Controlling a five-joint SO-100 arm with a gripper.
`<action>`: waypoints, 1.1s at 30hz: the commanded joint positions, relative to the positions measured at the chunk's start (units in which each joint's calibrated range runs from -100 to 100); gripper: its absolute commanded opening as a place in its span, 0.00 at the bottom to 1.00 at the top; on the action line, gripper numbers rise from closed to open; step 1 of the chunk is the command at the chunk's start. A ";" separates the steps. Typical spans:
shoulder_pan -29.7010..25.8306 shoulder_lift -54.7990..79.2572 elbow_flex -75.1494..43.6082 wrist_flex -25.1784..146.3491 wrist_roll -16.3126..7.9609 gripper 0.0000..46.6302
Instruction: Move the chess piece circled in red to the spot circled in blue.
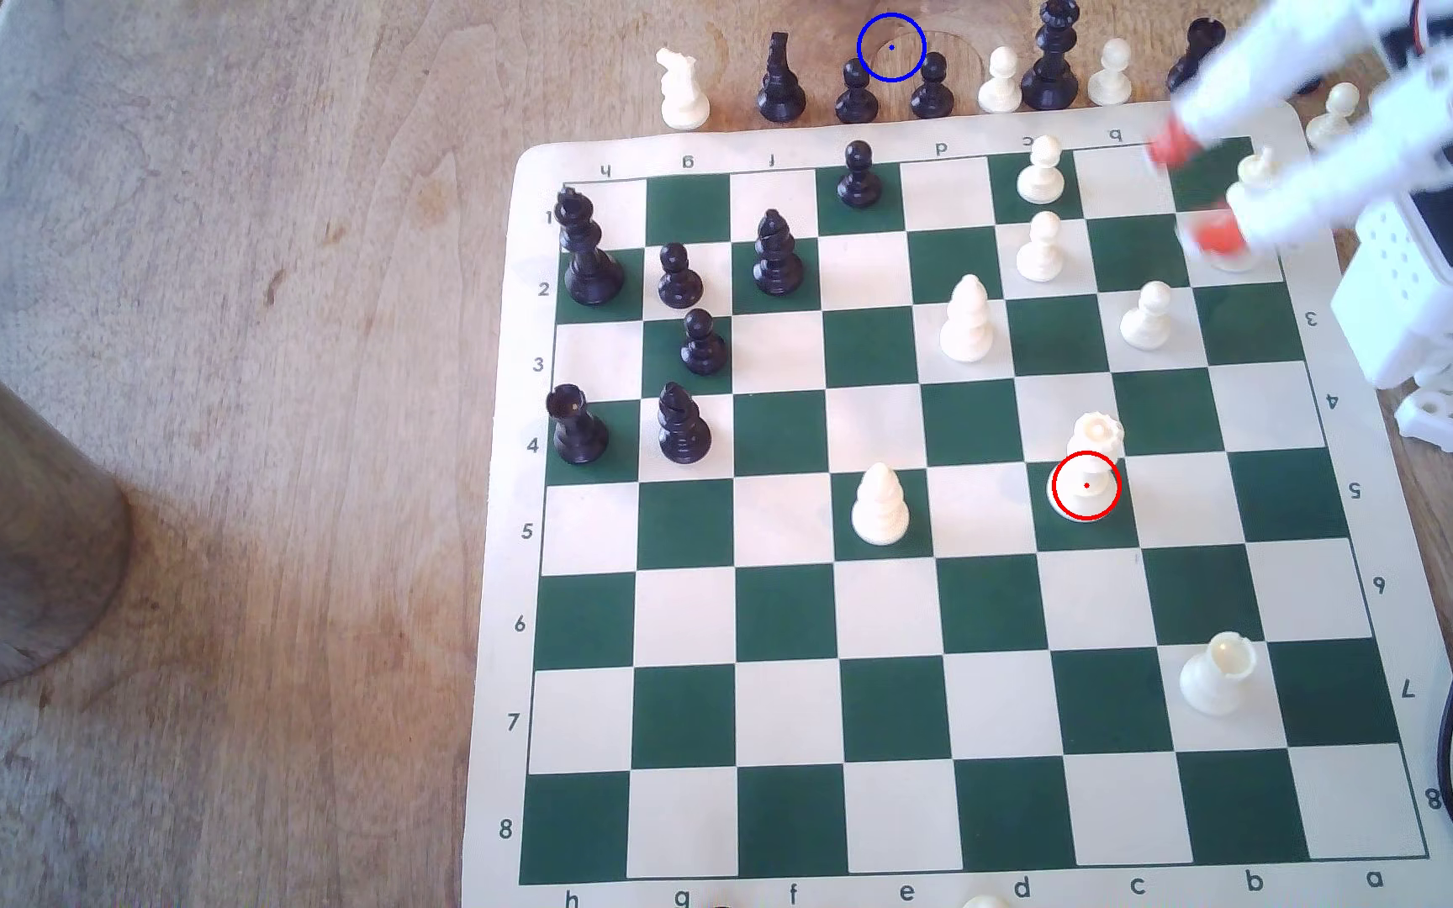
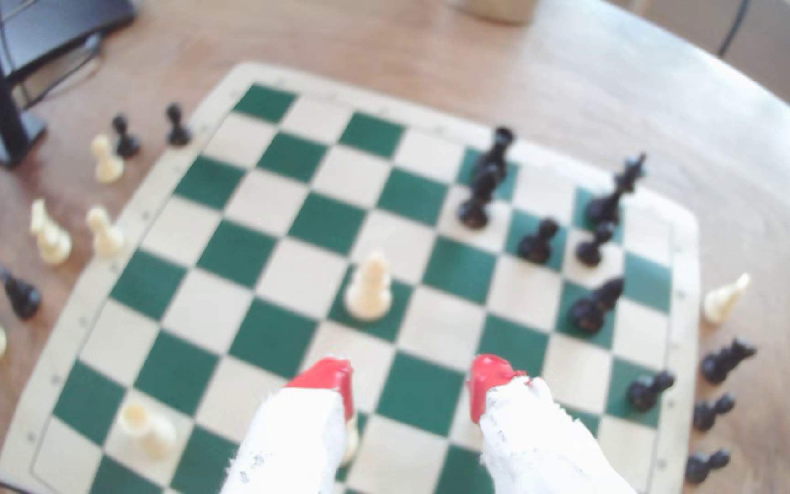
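End effector [image 1: 1190,196] agape, empty, well apart from queen [image 1: 1088,476].

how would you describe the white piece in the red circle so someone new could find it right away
Start at the green and cream chess mat and find row 5 on the exterior view's right half. The white queen stands there on a green square, two squares right of a white bishop. A toothed ring crown sets it apart from that round-tipped bishop.

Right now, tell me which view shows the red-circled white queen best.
The exterior view: the white queen stands sharp and unobstructed on its green square, toothed crown visible. The wrist view is blurred, and I cannot pick the queen out there with confidence.
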 commanded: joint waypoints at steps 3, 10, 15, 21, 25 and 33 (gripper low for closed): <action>-4.49 2.20 5.02 2.21 -1.81 0.36; -6.14 2.80 13.27 1.23 -4.74 0.37; -7.78 5.77 16.62 0.00 -6.20 0.37; -8.33 14.94 17.80 -4.34 -6.59 0.37; -7.78 18.08 19.07 -9.26 -7.33 0.37; -5.67 22.07 20.89 -14.42 -7.08 0.37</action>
